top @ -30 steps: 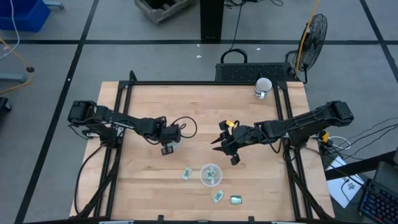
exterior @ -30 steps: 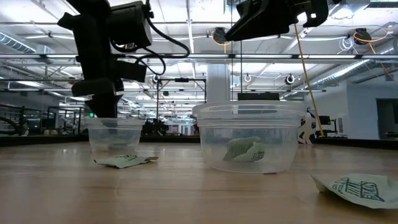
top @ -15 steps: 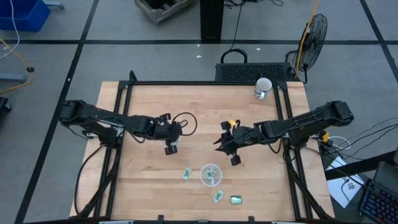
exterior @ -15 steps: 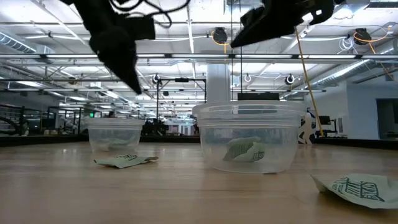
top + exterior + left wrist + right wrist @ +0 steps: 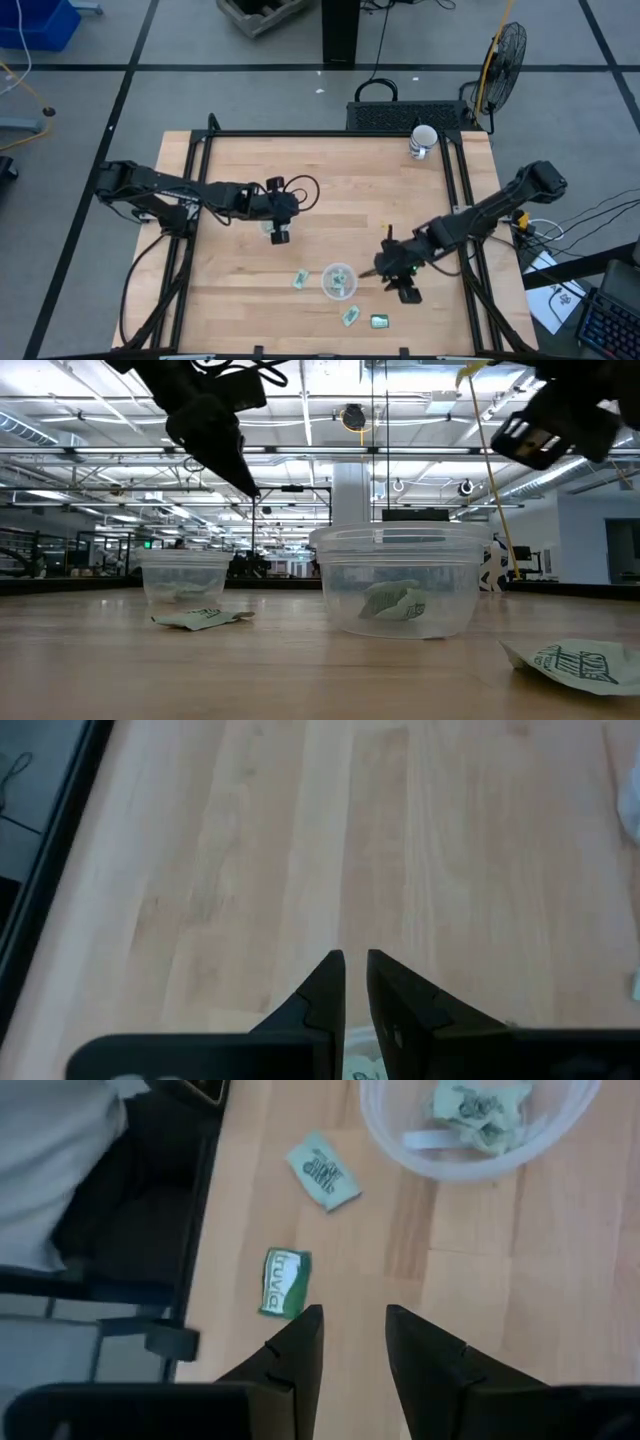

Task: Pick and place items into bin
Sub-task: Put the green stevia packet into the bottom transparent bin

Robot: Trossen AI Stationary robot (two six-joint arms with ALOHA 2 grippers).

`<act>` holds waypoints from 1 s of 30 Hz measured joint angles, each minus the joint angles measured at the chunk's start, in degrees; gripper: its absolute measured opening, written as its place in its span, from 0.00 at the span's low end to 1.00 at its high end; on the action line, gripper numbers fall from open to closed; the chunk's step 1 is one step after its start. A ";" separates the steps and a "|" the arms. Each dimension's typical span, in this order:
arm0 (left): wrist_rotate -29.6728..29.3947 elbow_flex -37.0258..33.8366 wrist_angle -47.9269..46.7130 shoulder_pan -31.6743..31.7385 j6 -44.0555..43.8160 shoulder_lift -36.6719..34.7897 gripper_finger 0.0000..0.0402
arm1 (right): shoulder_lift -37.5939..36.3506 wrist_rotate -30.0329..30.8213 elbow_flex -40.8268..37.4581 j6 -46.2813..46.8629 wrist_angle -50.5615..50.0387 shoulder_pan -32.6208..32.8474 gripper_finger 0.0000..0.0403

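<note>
Green-printed packets [image 5: 380, 321] [image 5: 350, 316] lie just near-side and left of the right gripper [image 5: 402, 281], whose jaws stand slightly open and empty, while the left gripper [image 5: 279, 235], nearly closed, waits farther off.

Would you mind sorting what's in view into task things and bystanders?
Job:
- loose packets: one, two, three
- near clear cup, packets inside
- far clear cup
- right gripper, open
- left gripper

Lying about:
- white mug
- fan
</note>
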 joint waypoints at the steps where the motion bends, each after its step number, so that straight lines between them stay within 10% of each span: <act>1: -0.19 0.00 0.39 0.23 -0.02 0.00 0.13 | 0.21 1.13 -0.51 0.21 0.55 0.97 0.26; 16: -0.45 0.00 2.29 3.58 1.07 0.00 0.13 | 0.64 18.57 -27.81 16.33 52.68 12.34 0.26; 30: -0.44 0.00 4.50 7.30 1.09 0.00 0.13 | 8.23 23.23 -16.13 10.10 41.78 15.65 0.26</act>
